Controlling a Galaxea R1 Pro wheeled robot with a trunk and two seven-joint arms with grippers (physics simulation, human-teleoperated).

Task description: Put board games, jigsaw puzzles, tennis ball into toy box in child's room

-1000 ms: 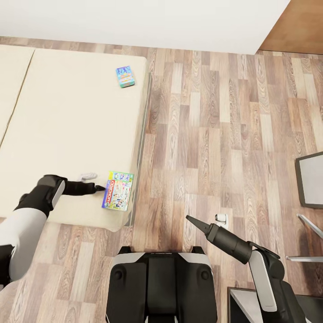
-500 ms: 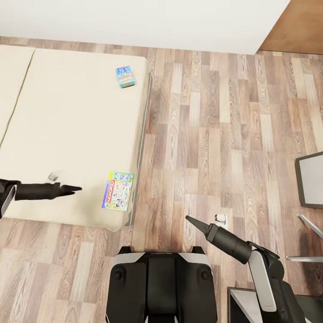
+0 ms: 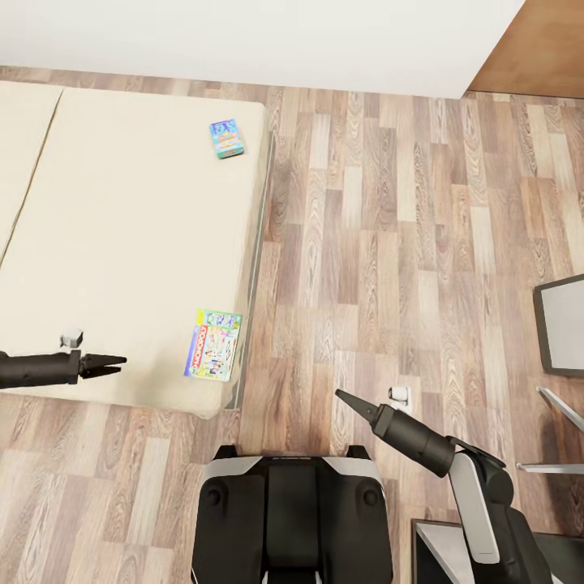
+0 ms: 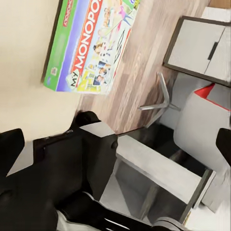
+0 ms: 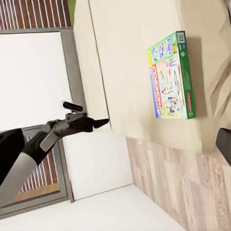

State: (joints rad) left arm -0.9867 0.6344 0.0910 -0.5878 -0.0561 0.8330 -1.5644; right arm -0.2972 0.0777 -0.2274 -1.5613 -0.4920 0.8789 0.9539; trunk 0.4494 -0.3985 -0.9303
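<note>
Wood plank floor (image 3: 389, 243) lies beneath and ahead of the right end effector (image 3: 341, 396), reaching a plain white wall (image 3: 243, 40). A window (image 5: 36, 77) with a grey frame stands beyond the left end effector (image 5: 103, 122).

The right wrist view looks across the bed (image 5: 130, 62), whose plain cream mattress runs to a rounded edge above the wood plank floor (image 5: 183, 192). A flat Monopoly board game (image 5: 172, 77) with a green edge and a red title band lies on the mattress close to that edge, flat and alone. Well apart from it, the left arm (image 5: 29, 154), white with dark joints, reaches in over the mattress; its dark left tool (image 5: 98, 123) is open with the tips apart, clear of the box. A white wall (image 5: 33, 77) with a grey frame stands behind.
</note>
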